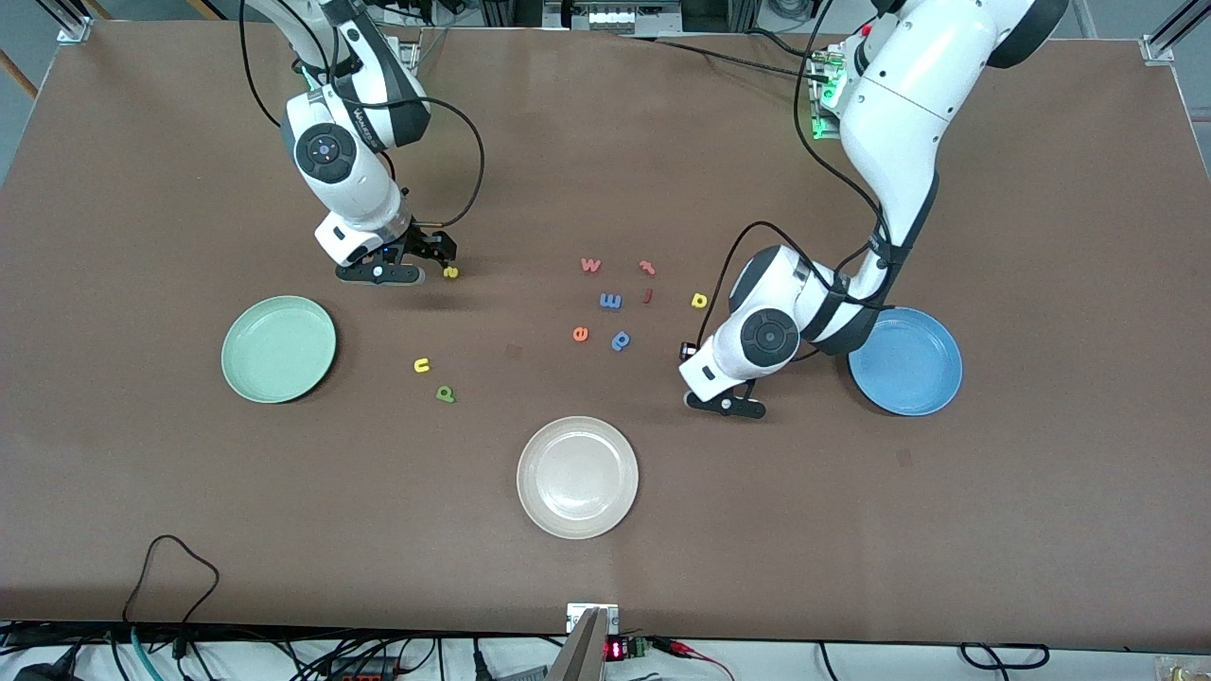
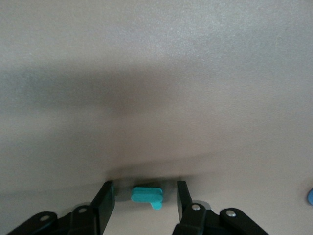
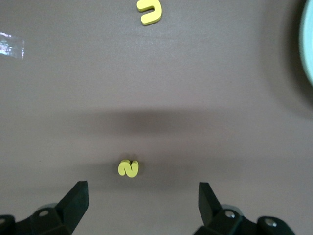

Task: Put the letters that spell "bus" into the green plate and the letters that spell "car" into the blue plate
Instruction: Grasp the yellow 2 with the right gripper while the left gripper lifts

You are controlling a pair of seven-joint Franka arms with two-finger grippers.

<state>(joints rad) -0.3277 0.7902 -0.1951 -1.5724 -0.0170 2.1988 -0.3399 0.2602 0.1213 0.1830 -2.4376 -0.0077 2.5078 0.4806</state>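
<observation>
A teal letter [image 2: 145, 195], a bar with a short stub, lies flat on the table between the fingers of my left gripper [image 2: 145, 188]. The jaws stand open, with a gap on each side of it. In the front view this gripper [image 1: 724, 405] is down at the table beside the blue plate [image 1: 906, 361] and hides the letter. My right gripper [image 1: 380, 274] is open and hangs well above the table, with the yellow "s" [image 1: 450, 272] [image 3: 128, 168] lying well below its fingertips. The yellow "u" [image 1: 422, 365] and green "b" [image 1: 445, 393] lie near the green plate [image 1: 278, 349]. The yellow "a" [image 1: 699, 301] lies mid-table.
A cream plate [image 1: 577, 477] sits nearest the front camera. Mid-table lie a red "w" [image 1: 590, 265], two more red letters [image 1: 647, 268], a blue "m" [image 1: 611, 301], an orange "e" [image 1: 580, 333] and a blue p-shape [image 1: 621, 340].
</observation>
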